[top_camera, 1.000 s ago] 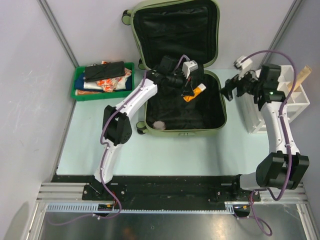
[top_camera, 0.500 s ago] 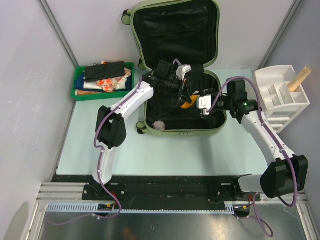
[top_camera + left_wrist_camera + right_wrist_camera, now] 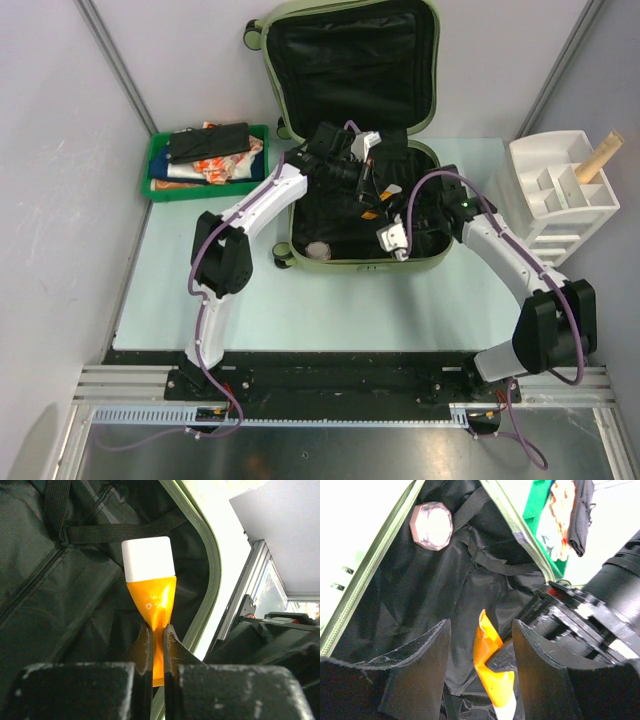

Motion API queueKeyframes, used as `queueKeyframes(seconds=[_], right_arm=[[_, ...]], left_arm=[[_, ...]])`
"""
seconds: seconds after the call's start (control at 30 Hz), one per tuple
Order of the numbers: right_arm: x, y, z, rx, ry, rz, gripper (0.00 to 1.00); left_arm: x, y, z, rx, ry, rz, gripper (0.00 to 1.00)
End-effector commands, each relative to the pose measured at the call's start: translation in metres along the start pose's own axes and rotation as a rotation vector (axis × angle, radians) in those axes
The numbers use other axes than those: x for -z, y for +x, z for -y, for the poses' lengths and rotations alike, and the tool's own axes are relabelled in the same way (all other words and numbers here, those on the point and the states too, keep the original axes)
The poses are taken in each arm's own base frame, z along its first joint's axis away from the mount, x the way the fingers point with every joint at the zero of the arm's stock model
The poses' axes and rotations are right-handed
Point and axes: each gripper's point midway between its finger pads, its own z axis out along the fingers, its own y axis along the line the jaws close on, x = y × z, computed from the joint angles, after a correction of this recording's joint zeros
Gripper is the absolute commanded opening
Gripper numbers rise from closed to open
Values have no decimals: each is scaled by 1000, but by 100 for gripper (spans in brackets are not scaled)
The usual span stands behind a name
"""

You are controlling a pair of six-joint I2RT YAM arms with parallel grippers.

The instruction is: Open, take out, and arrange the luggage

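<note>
At 12 o'clock on the pale table point(image 3: 200, 290), the luggage point(image 3: 350, 60) lies open. Its olive hard shell, with rounded corners, has the lid propped back so the black fabric lining and webbing straps face up within reach of both arms. A white compartmented organizer point(image 3: 560, 235) waits at 3 o'clock and a green tray point(image 3: 158, 192) of soft goods at 10 o'clock, probably as sorting places. Over the lower half, the left pincer point(image 3: 156, 630) is clamped on the crimped tail of a glossy orange tube point(image 3: 150, 592) with a square white cap, holding it clear of the lining. The right pincer point(image 3: 480, 625) stands apart on either side of that tube, apparently for a handover. A small pink faceted jar point(image 3: 431, 526) rests near the shell's 7 o'clock corner.
</note>
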Motion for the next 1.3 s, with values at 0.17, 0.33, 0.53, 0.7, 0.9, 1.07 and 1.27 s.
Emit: queueKeyframes(seconds=[0.17,0.33,0.53,0.7,0.9,1.07,1.27], right_arm=[[-22,49,-1,115,-7,-176,59],[-24,74,9,186,61,-277,54],[-21,76,34,161,172,-300,0],[11,57,65,-2,339,-228,0],[79,32,99,-370,582,-99,0],[167,18,123,-771,867,-17,0],[280,2,120,-941,1178,-56,0]], left_arm=[[22,-18,30,-45,28,63,1],[22,-19,30,-47,29,63,1],[22,-20,30,-51,34,66,2],[32,-31,18,-56,-15,102,52],[75,-82,-27,-193,-209,254,100],[90,-111,-33,-328,-287,323,100],[83,-116,-31,-325,-252,328,100]])
